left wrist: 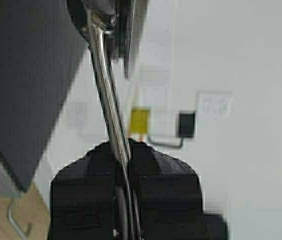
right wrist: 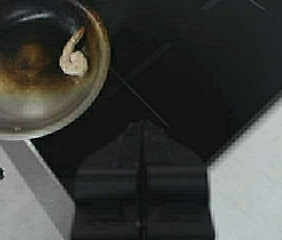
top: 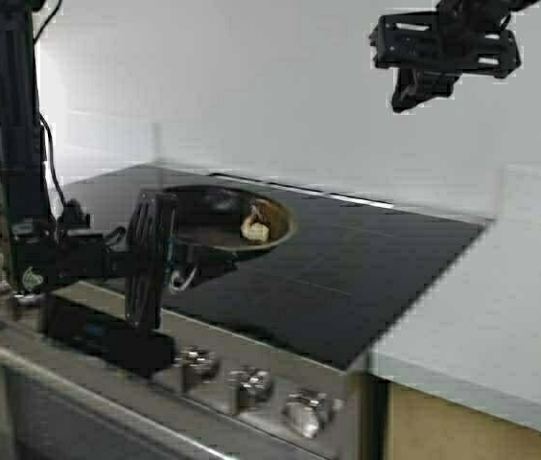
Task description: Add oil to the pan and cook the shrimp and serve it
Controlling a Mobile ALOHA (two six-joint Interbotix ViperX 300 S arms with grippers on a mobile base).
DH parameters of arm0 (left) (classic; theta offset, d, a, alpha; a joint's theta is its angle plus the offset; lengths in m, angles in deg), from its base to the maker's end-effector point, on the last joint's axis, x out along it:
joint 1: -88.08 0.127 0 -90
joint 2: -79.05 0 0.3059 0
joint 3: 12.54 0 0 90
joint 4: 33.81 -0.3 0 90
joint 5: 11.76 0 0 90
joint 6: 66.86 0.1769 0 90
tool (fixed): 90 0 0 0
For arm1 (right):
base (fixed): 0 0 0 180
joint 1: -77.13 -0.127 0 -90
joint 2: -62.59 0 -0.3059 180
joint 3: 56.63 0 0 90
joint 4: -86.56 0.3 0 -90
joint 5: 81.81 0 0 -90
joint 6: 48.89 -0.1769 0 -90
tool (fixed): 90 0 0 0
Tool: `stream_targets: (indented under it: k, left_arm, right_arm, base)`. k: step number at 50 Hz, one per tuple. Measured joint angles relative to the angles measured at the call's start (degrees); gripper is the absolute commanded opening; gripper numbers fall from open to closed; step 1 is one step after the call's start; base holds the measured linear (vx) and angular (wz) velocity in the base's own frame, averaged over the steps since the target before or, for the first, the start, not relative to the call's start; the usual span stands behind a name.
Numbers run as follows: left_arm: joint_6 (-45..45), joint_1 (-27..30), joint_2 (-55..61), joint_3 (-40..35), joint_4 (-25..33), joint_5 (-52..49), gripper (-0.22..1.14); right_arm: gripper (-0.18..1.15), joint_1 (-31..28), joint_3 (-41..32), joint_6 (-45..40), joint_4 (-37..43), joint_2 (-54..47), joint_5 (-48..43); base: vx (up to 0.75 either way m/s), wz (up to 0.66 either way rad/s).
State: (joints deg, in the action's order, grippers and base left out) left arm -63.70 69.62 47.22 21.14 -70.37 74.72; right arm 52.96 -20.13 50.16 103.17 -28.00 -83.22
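Observation:
The steel pan (top: 221, 222) sits over the left part of the black cooktop, its inside stained brown. In it, near the right rim, lies the pale curled shrimp (top: 255, 228). My left gripper (top: 176, 253) is shut on the pan's thin steel handle (left wrist: 106, 85), which runs between its fingers. The pan hangs above the glass. My right gripper (top: 414, 96) hangs high at the back right, shut on nothing. Its wrist view looks down on the pan (right wrist: 26, 95) and the shrimp (right wrist: 73, 59). The oil is out of view.
The black glass cooktop (top: 347, 278) has a row of steel knobs (top: 251, 383) along its front edge. A pale counter (top: 482, 316) adjoins it on the right. A white wall runs behind.

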Motion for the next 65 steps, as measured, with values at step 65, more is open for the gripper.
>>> stream_targets:
  k: [65]
  left_arm:
    - [0.00, 0.97, -1.49, 6.06, 1.05, 2.37, 0.04]
  right_arm:
    - [0.05, -2.11, -1.58, -0.09, 0.00, 1.14, 2.72]
  base:
    - [0.04, 0.37]
